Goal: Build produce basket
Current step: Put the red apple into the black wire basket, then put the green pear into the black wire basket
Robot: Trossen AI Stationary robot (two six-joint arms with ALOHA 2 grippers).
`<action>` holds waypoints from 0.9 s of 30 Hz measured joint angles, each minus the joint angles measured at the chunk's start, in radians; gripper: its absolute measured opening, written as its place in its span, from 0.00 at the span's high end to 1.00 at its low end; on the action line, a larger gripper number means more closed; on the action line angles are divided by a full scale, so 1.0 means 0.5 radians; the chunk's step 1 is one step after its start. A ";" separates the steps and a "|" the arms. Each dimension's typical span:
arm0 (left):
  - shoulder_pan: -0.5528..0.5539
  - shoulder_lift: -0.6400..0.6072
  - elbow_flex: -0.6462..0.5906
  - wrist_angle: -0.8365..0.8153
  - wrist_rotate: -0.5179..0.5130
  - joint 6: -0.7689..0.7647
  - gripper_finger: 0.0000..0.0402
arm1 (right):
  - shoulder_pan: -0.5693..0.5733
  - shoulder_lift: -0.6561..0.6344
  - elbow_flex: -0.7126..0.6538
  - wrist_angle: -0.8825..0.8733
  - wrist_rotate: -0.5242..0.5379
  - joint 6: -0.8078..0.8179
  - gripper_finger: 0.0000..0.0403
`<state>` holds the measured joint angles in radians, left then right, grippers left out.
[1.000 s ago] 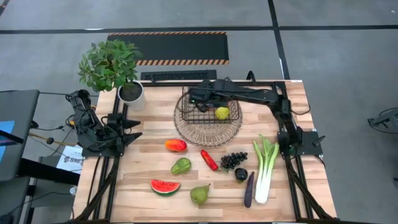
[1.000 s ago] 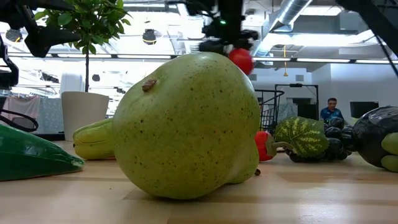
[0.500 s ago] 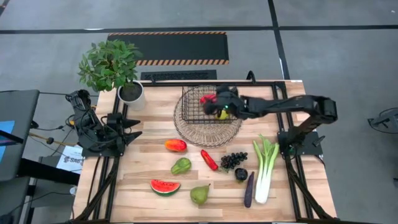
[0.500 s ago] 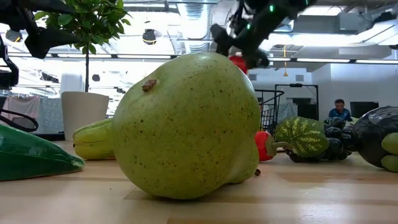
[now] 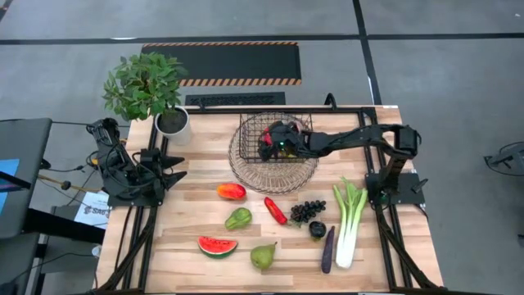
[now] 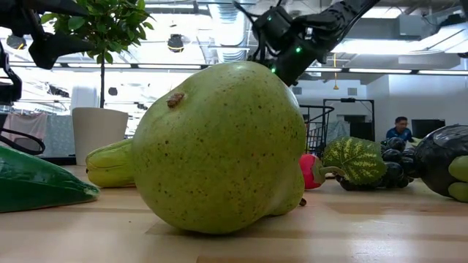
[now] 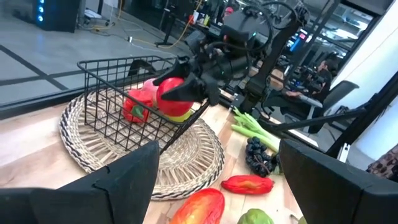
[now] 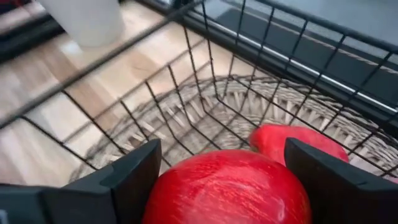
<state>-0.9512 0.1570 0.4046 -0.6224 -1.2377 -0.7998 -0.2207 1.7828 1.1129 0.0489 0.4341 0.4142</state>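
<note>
No wording can be read for certain. A white sheet (image 5: 92, 210) beside the bench (image 5: 196, 238) carries dark print, too small to make out.

Your right arm reaches across the table from its base on the right side, stretched out long and low toward the middle. Its right gripper (image 5: 268, 144) sits at the far end of that reach, tipped a little downward. The two dark fingers (image 8: 134, 177) are spread wide and they squeeze a red apple (image 8: 229, 186) between them — one finger on each side.

Your left arm is folded up at its base on the left side of the table. It just waits there. The left gripper (image 5: 173, 165) points toward the middle, and its fingers (image 7: 112, 180) stand apart with nothing between them.
</note>
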 joint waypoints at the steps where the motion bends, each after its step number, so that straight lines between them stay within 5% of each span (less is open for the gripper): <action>1: 0.000 0.000 0.000 -0.001 0.000 -0.001 0.22 | 0.000 0.005 0.012 -0.023 0.000 -0.004 0.17; 11: 0.000 0.000 0.000 -0.030 -0.024 -0.004 0.21 | 0.008 0.000 0.106 -0.367 0.001 -0.043 0.06; 27: 0.000 -0.001 0.000 -0.032 -0.002 -0.018 0.17 | 0.049 -0.068 0.110 -0.345 -0.037 -0.045 0.02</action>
<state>-0.9512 0.1566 0.4046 -0.6384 -1.2387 -0.8089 -0.1964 1.7489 1.1679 -0.1238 0.4156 0.3916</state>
